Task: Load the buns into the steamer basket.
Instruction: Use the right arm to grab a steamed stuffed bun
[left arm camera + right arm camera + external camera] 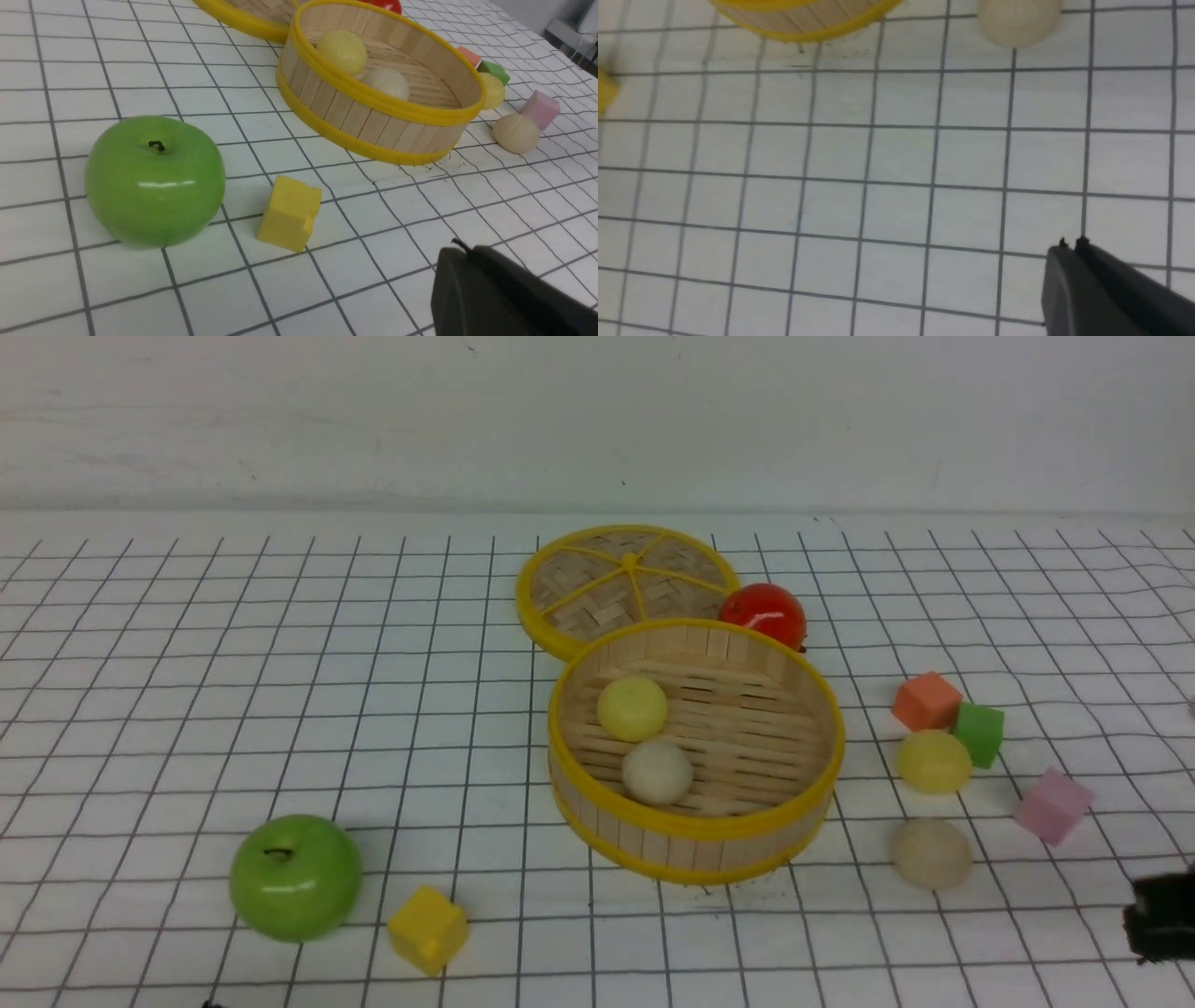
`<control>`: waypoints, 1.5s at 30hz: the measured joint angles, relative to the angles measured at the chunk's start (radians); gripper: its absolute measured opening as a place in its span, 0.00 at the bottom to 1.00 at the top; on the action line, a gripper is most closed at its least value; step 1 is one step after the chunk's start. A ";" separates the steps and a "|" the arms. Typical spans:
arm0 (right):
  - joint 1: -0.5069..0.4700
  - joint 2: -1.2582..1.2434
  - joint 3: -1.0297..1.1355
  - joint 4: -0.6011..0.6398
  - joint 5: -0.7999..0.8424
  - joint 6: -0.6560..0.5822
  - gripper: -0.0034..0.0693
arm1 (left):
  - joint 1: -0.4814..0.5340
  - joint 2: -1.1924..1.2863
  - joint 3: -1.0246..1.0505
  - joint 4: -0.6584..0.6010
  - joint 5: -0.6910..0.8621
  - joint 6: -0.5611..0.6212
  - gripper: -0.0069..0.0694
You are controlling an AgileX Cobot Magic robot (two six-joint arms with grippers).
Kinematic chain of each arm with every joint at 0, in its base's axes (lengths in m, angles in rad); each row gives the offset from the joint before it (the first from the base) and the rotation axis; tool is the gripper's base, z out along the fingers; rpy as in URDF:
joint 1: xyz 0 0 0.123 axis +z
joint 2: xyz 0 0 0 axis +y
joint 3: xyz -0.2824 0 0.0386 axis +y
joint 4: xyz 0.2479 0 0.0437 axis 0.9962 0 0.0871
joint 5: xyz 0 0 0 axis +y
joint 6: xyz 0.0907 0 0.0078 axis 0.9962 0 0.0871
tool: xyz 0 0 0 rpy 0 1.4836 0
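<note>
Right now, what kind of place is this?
Probably a robot practice table, not a real kitchen: a white grid-lined cloth, a small yellow cube, and a round bamboo steamer basket with yellow rims, before a bare white wall.

Lab bench: gridded tablecloth (187, 709), bare white wall (597, 420).

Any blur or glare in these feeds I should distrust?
Front view: even light, faint shadows, small highlight on the red apple. Left wrist view: crisp, a glare streak across the green apple. Right wrist view: soft and smeared mainly at the left, off-white bun cropped at the frame edge.
</note>
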 joint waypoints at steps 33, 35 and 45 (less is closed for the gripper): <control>0.103 0.735 -0.358 -0.158 -0.235 0.094 0.42 | 0.000 0.000 0.000 -0.001 0.010 0.000 0.08; 0.103 0.740 -0.358 -0.158 -0.238 0.094 0.39 | 0.000 0.000 0.000 -0.001 0.010 0.000 0.08; 0.102 0.727 -0.359 -0.170 -0.230 0.094 0.08 | 0.000 0.000 0.000 -0.001 0.010 0.000 0.09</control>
